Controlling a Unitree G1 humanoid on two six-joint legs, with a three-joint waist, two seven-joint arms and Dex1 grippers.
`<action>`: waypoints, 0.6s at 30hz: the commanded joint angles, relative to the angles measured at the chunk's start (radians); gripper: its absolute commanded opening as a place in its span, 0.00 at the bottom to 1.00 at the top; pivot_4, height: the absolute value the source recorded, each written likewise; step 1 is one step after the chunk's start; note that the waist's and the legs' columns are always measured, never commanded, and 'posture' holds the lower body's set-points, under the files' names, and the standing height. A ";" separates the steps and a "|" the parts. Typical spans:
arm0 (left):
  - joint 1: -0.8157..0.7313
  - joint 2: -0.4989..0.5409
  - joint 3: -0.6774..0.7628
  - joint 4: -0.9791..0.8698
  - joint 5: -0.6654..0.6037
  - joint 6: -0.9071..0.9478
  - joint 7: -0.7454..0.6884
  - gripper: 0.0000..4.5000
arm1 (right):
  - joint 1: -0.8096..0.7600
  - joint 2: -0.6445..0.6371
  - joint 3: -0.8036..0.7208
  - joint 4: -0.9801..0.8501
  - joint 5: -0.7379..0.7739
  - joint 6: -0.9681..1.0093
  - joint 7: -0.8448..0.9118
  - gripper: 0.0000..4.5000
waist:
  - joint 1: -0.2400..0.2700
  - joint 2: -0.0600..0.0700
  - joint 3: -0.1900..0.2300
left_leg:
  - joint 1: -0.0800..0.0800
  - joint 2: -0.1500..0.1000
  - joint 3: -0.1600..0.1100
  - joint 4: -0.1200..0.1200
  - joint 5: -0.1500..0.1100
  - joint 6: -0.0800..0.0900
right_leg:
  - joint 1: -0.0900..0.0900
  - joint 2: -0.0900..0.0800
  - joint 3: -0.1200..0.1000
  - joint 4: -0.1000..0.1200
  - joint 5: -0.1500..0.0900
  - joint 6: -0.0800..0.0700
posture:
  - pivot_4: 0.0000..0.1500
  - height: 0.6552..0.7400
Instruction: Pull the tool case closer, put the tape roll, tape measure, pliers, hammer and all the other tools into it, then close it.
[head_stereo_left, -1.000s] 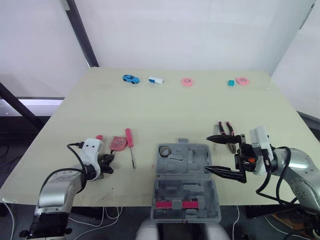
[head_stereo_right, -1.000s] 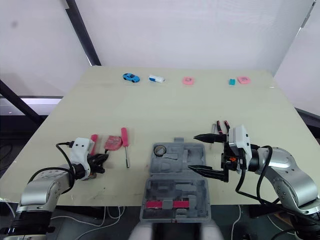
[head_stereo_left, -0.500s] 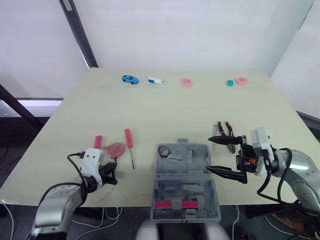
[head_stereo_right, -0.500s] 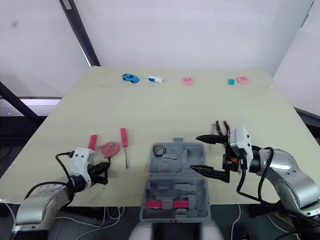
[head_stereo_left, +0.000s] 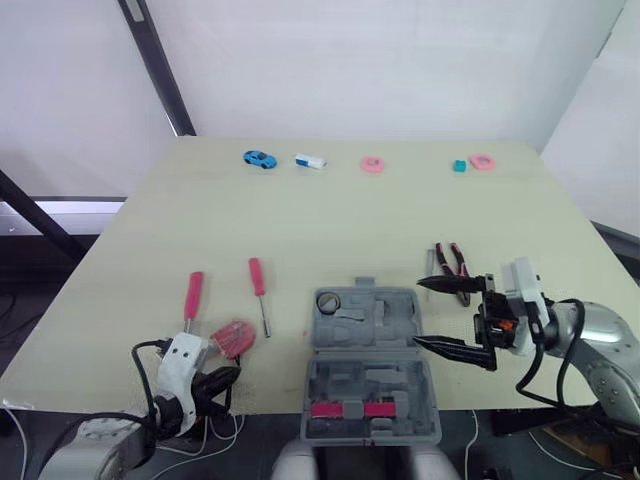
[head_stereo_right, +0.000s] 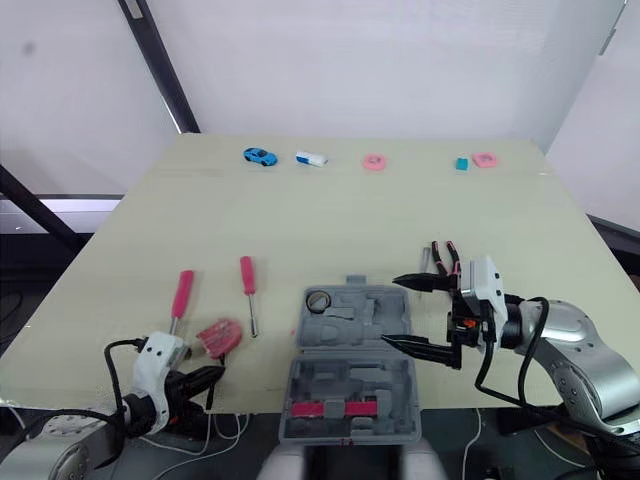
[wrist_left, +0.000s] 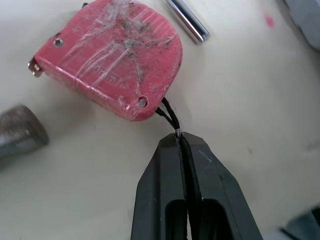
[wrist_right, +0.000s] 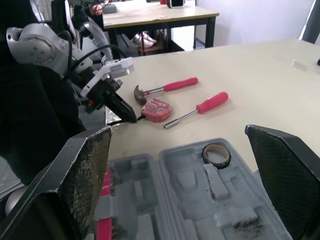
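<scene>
L hand (wrist_left: 180, 138) dragged tape measure (wrist_left: 107, 55) back; hammer (wrist_left: 20, 132) cropped.

Grey tool case (head_stereo_left: 370, 340), red tape measure (wrist_left: 107, 57), red-handled hammer (head_stereo_left: 192, 297) and screwdriver (head_stereo_left: 261, 298), blue toy car (head_stereo_left: 260, 158).

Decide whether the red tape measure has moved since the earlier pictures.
Yes. The tape measure has slid toward the table's near edge: from beside the screwdriver's handle to beside its metal tip.

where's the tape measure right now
In the left eye view the tape measure lies near the front-left edge of the table, just right of the hammer head, its cord pinched in the left pincer.
</scene>
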 joint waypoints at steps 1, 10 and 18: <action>0.049 0.034 -0.030 -0.015 -0.005 -0.012 -0.072 0.02 | 0.006 -0.007 -0.018 -0.038 0.021 -0.003 0.008 1.00 | -0.001 0.000 0.000 | 0.000 0.000 0.000 0.000 0.000 0.000 | 0.000 0.000 0.000 0.000 0.000 0.000 | 1.00 1.00; 0.094 0.137 0.028 0.093 0.034 -0.105 -0.174 0.02 | 0.026 -0.007 -0.017 -0.047 0.019 -0.005 0.009 1.00 | -0.001 0.000 0.000 | 0.000 0.000 0.000 0.000 0.000 0.000 | -0.001 0.000 0.000 0.000 0.000 0.000 | 1.00 1.00; 0.111 0.110 0.070 0.092 0.034 -0.161 -0.166 0.02 | 0.029 -0.008 -0.014 -0.038 0.010 -0.015 0.020 1.00 | 0.000 0.001 0.000 | 0.000 0.000 0.000 0.000 0.000 0.000 | -0.001 -0.001 0.000 0.000 0.000 0.000 | 1.00 1.00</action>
